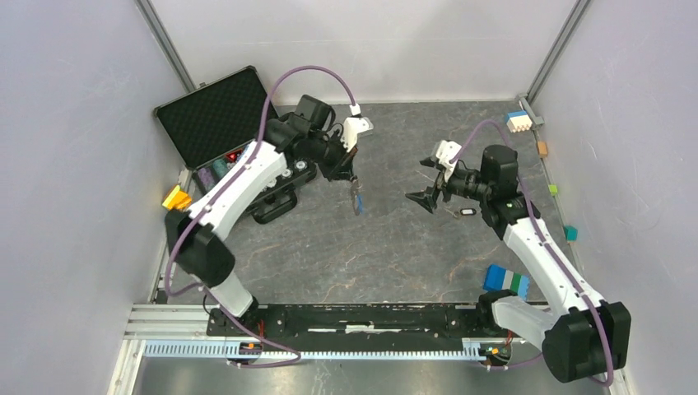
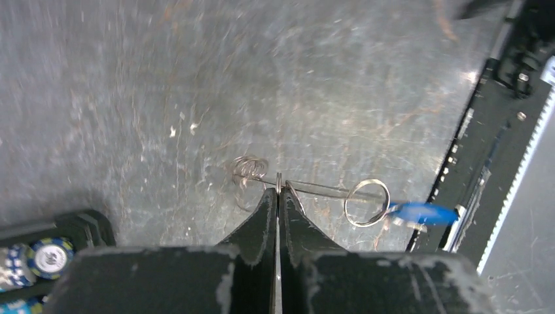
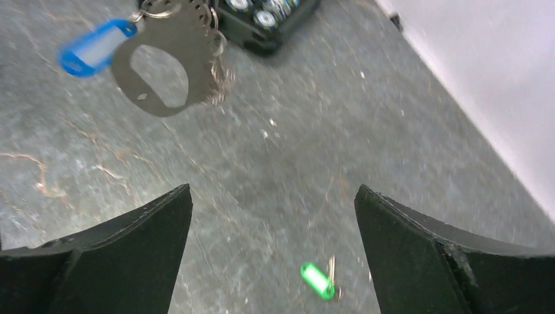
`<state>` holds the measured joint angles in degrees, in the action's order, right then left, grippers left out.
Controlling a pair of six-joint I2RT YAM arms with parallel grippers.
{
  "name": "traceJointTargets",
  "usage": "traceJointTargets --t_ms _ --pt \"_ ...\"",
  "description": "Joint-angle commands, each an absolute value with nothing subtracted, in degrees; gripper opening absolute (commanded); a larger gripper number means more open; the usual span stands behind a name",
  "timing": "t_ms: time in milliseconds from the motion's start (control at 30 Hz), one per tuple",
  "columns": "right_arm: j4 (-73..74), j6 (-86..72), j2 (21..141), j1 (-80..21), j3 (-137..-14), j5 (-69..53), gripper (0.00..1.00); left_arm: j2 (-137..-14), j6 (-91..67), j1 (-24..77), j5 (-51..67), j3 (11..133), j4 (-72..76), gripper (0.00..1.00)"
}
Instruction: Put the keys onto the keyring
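My left gripper is shut on the keyring, a flat metal plate with a large hole, held above the table. A small split ring with the blue-tagged key hangs from it. In the right wrist view the keyring and its blue tag hang at the upper left. My right gripper is open and empty, facing the left one. The green-tagged key lies on the table below its fingers. A black-tagged key lies beside the right wrist.
An open black case stands at the back left, with a tray of poker chips in front of it. Coloured blocks lie at the edges: yellow, blue-and-green, white-and-blue.
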<state>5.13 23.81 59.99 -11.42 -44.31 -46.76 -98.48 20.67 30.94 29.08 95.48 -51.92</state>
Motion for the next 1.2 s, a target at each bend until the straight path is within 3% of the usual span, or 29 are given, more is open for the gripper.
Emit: traceJointTargets --t_ms 0,267,400,600,967,1167 --pt "2.8 20.4 61.7 -14.1 -50.6 -54.1 0.98 -91.3 30.7 32.1 37.0 91.8 -51.5 0.02" --pt "-2.3 14.4 63.3 -19.5 -53.1 -57.8 0.81 -82.9 34.1 34.5 41.9 84.1 -48.5 0.02" --pt "-5.6 11.7 64.4 -21.9 -51.2 -57.7 0.76 -79.5 31.8 35.4 43.1 76.4 -39.8 0.02" --pt "-10.1 9.3 66.3 -24.7 -47.3 -59.3 0.59 -74.9 28.8 35.4 47.4 65.2 -24.9 0.02" --pt "-8.0 15.4 68.2 -29.7 -43.8 -57.8 0.42 -72.9 30.8 35.7 51.4 58.5 -17.1 0.02" --pt "-7.8 16.3 69.5 -30.4 -44.6 -57.5 0.39 -71.6 35.9 36.0 51.9 55.8 -17.4 0.02"
